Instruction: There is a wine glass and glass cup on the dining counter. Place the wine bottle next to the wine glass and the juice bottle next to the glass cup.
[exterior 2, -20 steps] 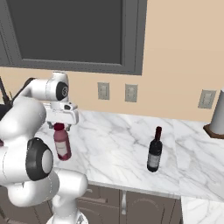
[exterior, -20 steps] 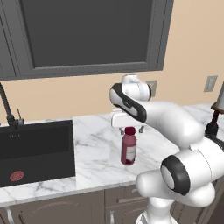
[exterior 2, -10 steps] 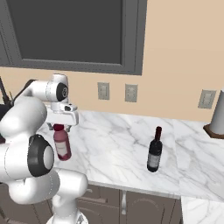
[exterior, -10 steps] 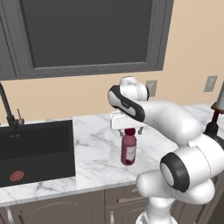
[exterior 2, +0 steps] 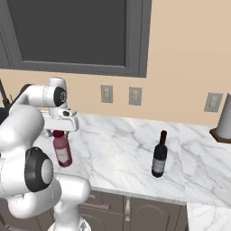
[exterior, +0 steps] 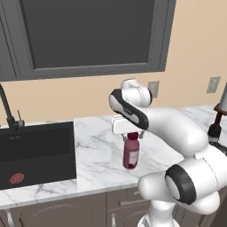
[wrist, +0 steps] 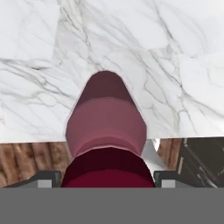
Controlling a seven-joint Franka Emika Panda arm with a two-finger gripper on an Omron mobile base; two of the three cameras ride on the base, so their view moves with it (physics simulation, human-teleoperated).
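While upright, juice bottle cap up, gripper astride cap.

No readable text; juice bottle label pale, blank; wine bottle label illegible

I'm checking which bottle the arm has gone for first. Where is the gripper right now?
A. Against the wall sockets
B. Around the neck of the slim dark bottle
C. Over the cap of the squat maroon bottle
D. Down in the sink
C: the gripper sits at the dark red cap of the juice bottle, while the wine bottle stands apart, untouched.
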